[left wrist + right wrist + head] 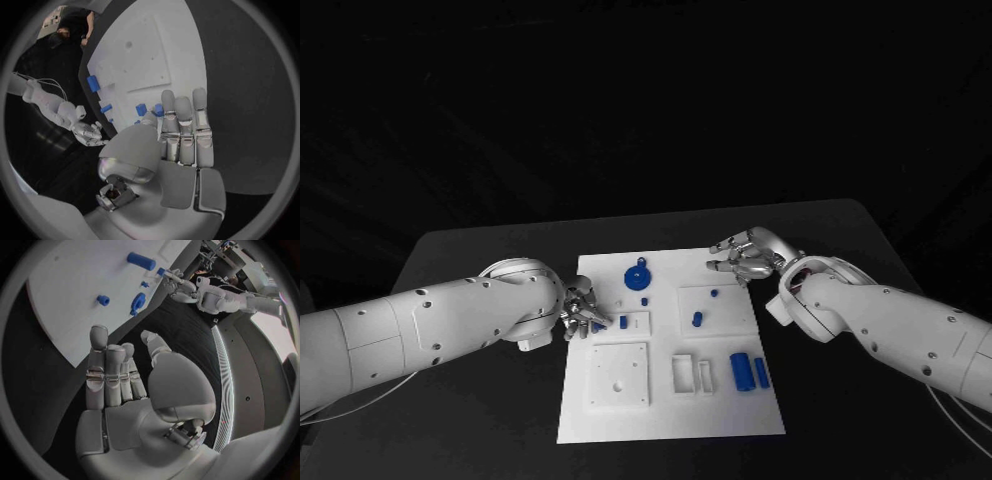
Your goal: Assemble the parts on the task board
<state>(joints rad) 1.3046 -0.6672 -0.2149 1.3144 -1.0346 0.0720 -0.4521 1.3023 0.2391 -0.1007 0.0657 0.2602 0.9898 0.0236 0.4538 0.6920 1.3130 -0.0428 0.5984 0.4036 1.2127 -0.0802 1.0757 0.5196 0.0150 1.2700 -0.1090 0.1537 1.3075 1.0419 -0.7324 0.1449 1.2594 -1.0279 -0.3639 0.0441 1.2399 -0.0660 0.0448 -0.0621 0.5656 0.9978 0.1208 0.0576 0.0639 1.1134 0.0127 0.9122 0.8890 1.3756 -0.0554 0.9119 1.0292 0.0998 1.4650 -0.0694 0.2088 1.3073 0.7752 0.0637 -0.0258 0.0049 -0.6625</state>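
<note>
From the head view, the task board [671, 345] lies mid-tabletop, long axis running from near edge to far edge. The left hand [580, 318] sits at its left edge, its fingertips at a small blue part [619, 322]; whether it grips, I cannot tell. The right hand [747, 257] hovers off the far right corner.

The left wrist view shows fingers [185, 131] straight, a small blue part at their tips.

In the right wrist view, fingers [107, 371] spread, empty, likely waiting.

We see a matt white board [671, 405], smooth like plastic, on a matt black bench [473, 250]. The blue parts [740, 370] look like smooth plastic with a dull sheen. Both hands [181, 135] [119, 375] are silvery metal, satin-bright; the arms [401, 335] wear glossy white shells.
</note>
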